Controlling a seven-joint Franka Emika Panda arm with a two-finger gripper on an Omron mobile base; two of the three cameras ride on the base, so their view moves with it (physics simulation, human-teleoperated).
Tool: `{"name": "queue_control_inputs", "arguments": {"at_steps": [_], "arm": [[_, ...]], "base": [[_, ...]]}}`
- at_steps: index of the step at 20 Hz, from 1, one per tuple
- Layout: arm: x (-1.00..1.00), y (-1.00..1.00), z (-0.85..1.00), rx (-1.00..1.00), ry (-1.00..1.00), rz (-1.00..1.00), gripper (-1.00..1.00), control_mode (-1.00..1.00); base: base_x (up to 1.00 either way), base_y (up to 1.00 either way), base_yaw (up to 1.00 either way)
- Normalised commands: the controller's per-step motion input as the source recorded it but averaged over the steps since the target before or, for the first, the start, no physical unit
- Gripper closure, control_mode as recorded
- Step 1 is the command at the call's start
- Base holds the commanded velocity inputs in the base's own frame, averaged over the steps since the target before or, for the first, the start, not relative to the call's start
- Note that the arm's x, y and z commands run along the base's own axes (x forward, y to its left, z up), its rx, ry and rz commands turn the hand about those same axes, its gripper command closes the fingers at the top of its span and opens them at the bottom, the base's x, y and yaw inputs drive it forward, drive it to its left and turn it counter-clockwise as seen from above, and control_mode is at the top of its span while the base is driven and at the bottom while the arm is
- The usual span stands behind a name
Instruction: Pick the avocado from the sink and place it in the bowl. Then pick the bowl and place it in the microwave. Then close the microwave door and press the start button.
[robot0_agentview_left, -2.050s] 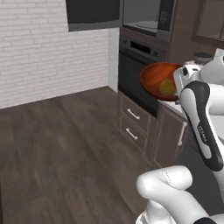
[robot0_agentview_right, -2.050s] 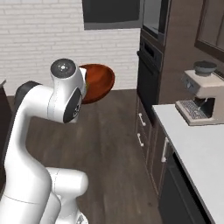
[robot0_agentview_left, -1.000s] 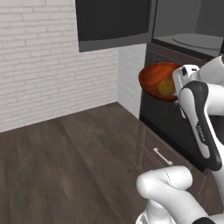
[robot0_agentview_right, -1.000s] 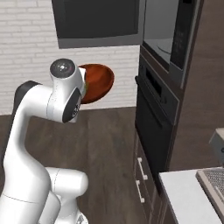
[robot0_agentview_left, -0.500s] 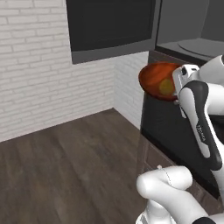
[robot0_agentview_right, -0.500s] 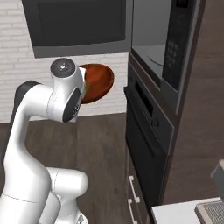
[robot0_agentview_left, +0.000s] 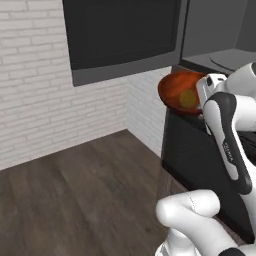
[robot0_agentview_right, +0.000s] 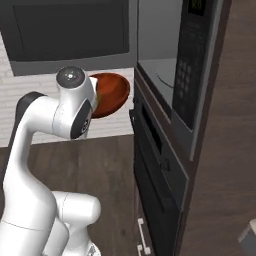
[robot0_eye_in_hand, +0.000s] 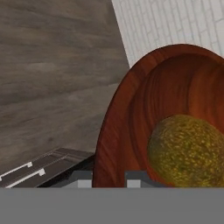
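Step 1 done: avocado (robot0_eye_in_hand: 188, 151) lay inside bowl (robot0_eye_in_hand: 144, 113). Gripper (robot0_eye_in_hand: 108, 178) jaws stood narrowly parted, clamped on bowl rim, bowl carried aloft just ahead of jaws. Microwave (robot0_agentview_right: 165, 70) stood beside, door open. Remaining: insert bowl, shut door, press start.

Bowl with avocado, seen close from the hand

The reddish-brown bowl (robot0_eye_in_hand: 131, 118) is seen from its rim, the avocado (robot0_eye_in_hand: 188, 151) lying inside against its wall. The gripper (robot0_eye_in_hand: 108, 178) pinches the near rim. Behind are dark wood floor (robot0_eye_in_hand: 52, 65) and white brick wall (robot0_eye_in_hand: 175, 22).
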Motion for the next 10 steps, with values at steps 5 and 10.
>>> {"name": "queue_control_inputs", "arguments": {"at_steps": [5,10], "arm": [[0.0,0.0,0.0,0.0,0.0,0.0,1.0,1.0],[0.0,0.0,0.0,0.0,0.0,0.0,1.0,1.0]], "base": [[0.78,-0.51,0.0],[0.86,-0.02,0.0]]}}
